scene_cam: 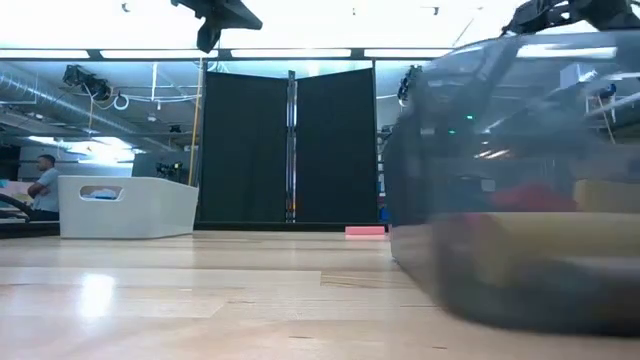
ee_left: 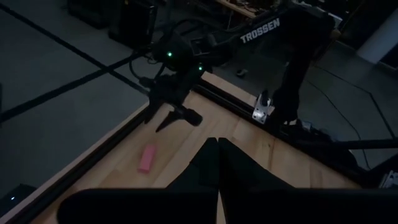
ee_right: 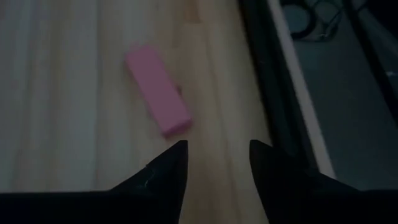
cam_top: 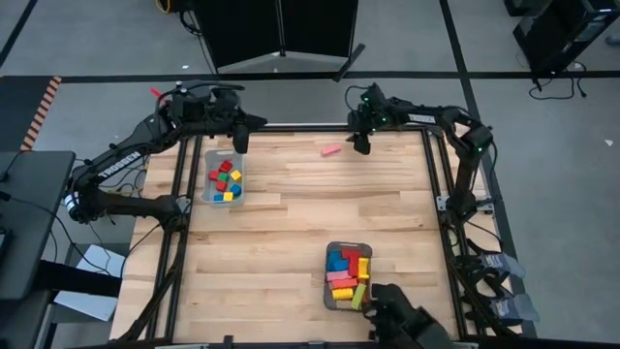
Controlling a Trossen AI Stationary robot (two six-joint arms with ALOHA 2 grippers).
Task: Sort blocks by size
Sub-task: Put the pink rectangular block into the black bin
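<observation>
Lone pink bar (cam_top: 331, 149) lying flat on the wooden table (cam_top: 291, 208) near the far edge, about twelve o'clock from the table's middle. Just beside it at three o'clock, right gripper (cam_top: 361, 145), fingers apart, empty. Left gripper (cam_top: 239, 142) above the small-block tray (cam_top: 223, 180) at ten o'clock, fingers together, empty. Longer blocks (cam_top: 348, 272) piled in the near tray (cam_top: 330, 250) at five o'clock.

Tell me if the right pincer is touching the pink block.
Apart. In the right wrist view, the right pincer stands open, with bare table between its fingertips and the pink block.
</observation>
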